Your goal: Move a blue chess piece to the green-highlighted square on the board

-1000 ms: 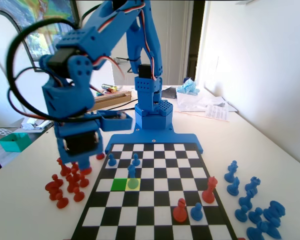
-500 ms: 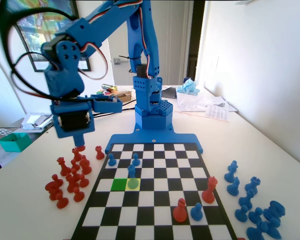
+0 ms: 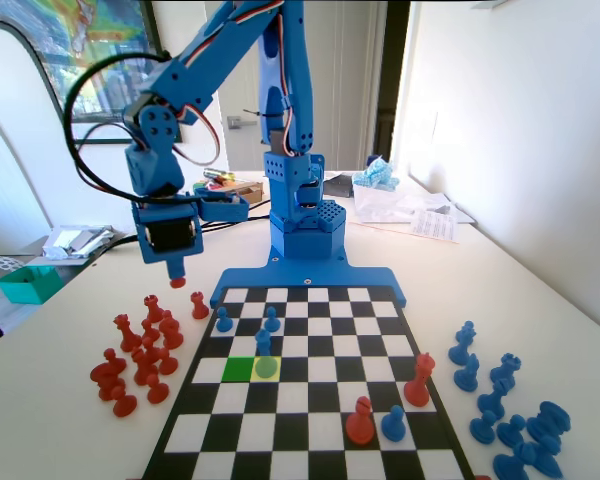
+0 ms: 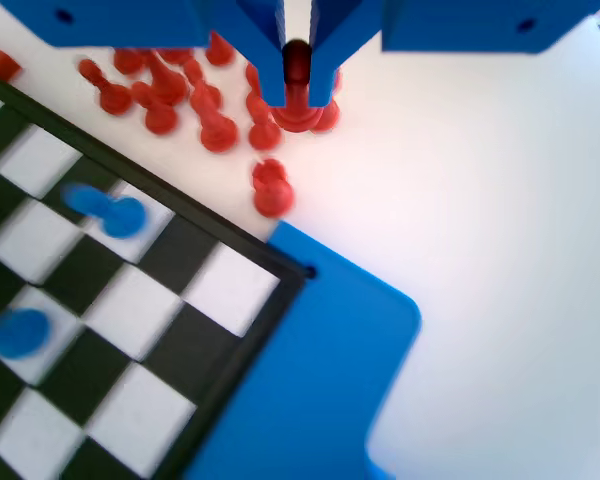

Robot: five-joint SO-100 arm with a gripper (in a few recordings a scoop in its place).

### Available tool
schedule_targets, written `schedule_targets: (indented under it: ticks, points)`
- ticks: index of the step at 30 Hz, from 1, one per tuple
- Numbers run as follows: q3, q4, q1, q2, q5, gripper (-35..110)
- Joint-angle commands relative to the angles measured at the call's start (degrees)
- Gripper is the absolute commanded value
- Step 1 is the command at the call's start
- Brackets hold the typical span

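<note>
In the fixed view a blue chess piece point(image 3: 265, 343), a tall one, stands on the yellow square next to the green-highlighted square point(image 3: 239, 369) on the board point(image 3: 310, 400). My gripper point(image 3: 177, 272) hangs in the air left of the board's far left corner, shut on a red pawn point(image 3: 178, 282). In the wrist view the jaws of my gripper point(image 4: 296, 100) pinch that red pawn point(image 4: 296, 70) above the table. Three blue pawns point(image 4: 110, 210) point(image 4: 15, 332) stand on the board point(image 4: 100, 300).
A heap of red pieces point(image 3: 140, 350) lies left of the board and shows under the jaws as red pieces point(image 4: 180, 90). Loose blue pieces point(image 3: 510, 410) lie on the right. Two red pieces point(image 3: 360, 420) point(image 3: 418, 380) and a blue pawn point(image 3: 394, 423) stand near the front.
The arm has moved away from the red heap and swung right toward the board's far corner, carrying a red pawn with it.
</note>
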Motion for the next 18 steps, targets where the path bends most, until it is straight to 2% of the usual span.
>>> schedule_targets:
  ticks: [1, 18]
  points:
    - [1.3, -2.3, 2.8, 3.9, -2.5, 1]
    - [2.3, -13.4, 2.3, -8.2, -3.5, 1]
